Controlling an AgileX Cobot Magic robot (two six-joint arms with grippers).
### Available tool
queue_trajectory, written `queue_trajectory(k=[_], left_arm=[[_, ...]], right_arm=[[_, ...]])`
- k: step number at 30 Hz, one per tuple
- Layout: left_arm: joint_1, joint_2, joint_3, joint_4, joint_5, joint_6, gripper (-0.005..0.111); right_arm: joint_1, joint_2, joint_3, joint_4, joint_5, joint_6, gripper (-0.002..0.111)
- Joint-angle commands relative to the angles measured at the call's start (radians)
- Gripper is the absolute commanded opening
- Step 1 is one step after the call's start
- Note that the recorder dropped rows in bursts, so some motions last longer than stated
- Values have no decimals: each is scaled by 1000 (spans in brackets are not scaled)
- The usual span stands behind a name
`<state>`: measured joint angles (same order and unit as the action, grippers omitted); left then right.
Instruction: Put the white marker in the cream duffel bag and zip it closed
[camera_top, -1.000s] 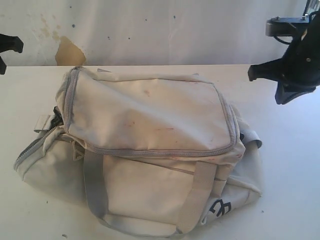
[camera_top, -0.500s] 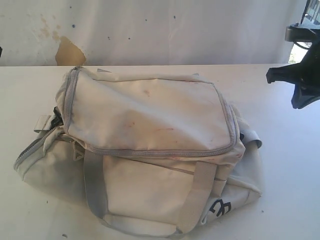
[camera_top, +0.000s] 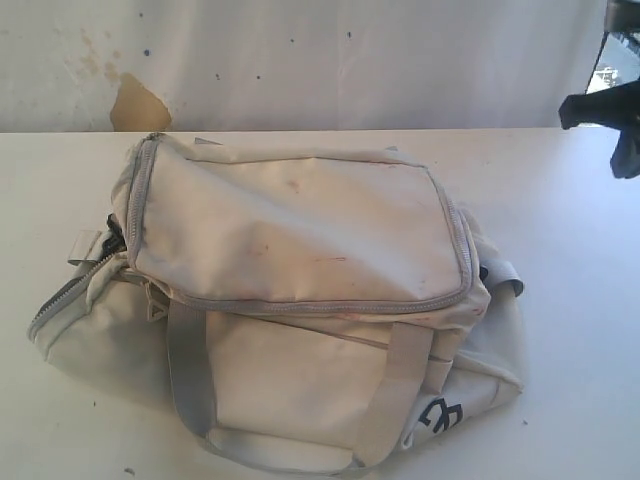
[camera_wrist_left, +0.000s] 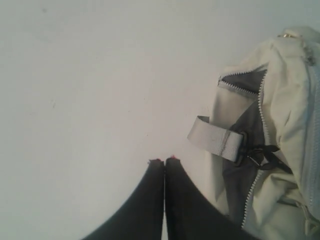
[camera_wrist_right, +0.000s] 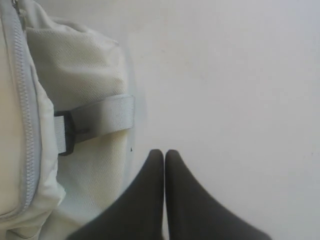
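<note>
The cream duffel bag (camera_top: 300, 300) lies across the white table, its top zip (camera_top: 310, 305) run shut around the flap. No white marker shows in any view. My left gripper (camera_wrist_left: 165, 161) is shut on nothing, over bare table beside the bag's end (camera_wrist_left: 280, 140), where a side zip (camera_wrist_left: 252, 197) gapes onto grey lining; this gripper is out of the exterior view. My right gripper (camera_wrist_right: 164, 152) is also shut and empty, just off the bag's other end (camera_wrist_right: 75, 65) near a grey strap tab (camera_wrist_right: 100, 117). Its arm (camera_top: 615, 125) shows at the right edge.
A stained white wall (camera_top: 300, 60) with a brown patch (camera_top: 135, 105) backs the table (camera_top: 560, 300). The bag's grey handles (camera_top: 190, 370) hang down its near side, and a dark logo (camera_top: 440, 415) sits at the lower right.
The right arm has pulled away to the right, almost out of the exterior view. The left arm's dark tip at the left edge has gone from view. The bag has not moved.
</note>
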<state>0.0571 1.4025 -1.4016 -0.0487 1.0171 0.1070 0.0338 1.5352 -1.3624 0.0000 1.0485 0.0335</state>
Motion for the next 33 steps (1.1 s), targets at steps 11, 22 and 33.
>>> queue_trajectory(k=[11,22,33], left_arm=[[2,-361,-6,5,3,-2,0],[2,-692,-6,2,47,-2,0],[-12,-1053,111,20,90,6,0]], right_arm=[[-5,-449,2,-64,17,-33,0],[-5,-868,2,-90,30,-59,0],[-3,-1273,30,-109,89,-54,0]])
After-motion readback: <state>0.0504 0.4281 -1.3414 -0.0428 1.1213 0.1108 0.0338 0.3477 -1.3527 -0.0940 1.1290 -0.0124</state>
